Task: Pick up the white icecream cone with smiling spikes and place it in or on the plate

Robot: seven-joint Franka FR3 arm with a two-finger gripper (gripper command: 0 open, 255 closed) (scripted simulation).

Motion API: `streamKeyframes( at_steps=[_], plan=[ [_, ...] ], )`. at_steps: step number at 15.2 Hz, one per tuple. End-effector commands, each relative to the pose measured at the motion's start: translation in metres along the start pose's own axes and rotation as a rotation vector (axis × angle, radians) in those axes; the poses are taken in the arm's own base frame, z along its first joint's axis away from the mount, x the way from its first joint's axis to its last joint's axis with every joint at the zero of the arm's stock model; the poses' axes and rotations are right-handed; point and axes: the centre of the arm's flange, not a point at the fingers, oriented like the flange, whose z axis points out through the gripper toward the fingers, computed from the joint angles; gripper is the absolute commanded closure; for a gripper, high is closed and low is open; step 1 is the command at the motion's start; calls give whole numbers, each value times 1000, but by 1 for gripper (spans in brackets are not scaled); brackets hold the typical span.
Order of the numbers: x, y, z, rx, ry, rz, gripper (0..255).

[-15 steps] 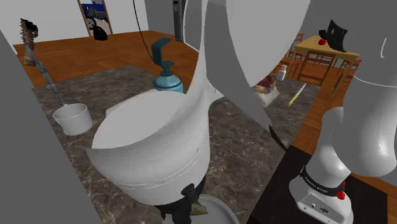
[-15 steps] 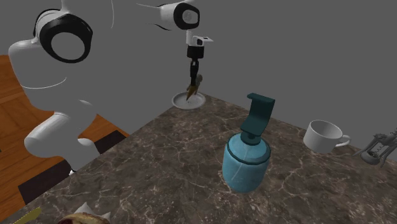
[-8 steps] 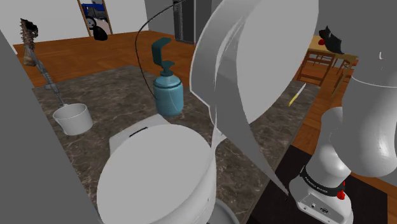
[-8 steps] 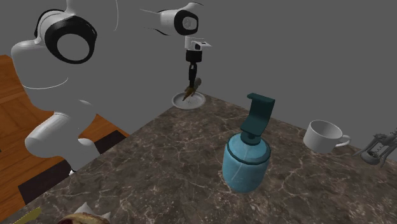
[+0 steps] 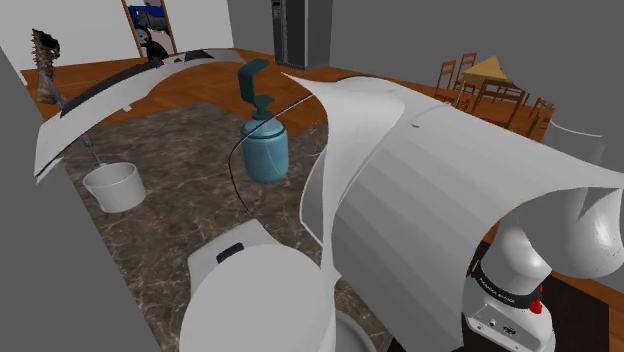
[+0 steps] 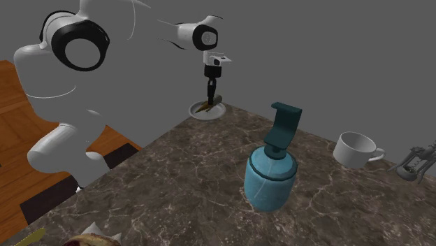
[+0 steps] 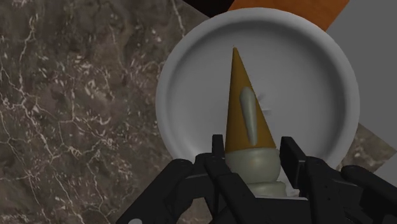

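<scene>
Ice-cream cone (image 7: 245, 108), orange-brown with a pale scoop, is clasped at its scoop end by the claw (image 7: 253, 149). Its long axis runs straight out from the fingers, with the tip past the middle of the white plate (image 7: 191, 83), toward its far rim. The plate sits at a corner of the dark marble surface (image 7: 76, 95), well apart from the blue soap dispenser (image 6: 271, 171) and white mug (image 6: 356, 148). A wooden floor (image 6: 10, 112) lies beyond.

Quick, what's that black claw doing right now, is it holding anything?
Gripper: shut on the ice cream cone, clasping its pale scoop end, with the orange tip over the plate.
</scene>
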Motion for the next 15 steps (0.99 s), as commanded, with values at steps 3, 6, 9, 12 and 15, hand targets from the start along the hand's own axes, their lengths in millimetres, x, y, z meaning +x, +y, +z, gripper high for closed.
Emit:
streamKeyframes(
  at_steps=[3, 6, 9, 12, 15],
  plan=[
    [1, -1, 10, 0, 0, 0, 255],
    [1, -1, 10, 0, 0, 0, 255],
    [1, -1, 10, 0, 0, 0, 255],
    [3, -1, 11, 0, 0, 0, 0],
    [1, -1, 11, 0, 0, 0, 0]
  ],
)
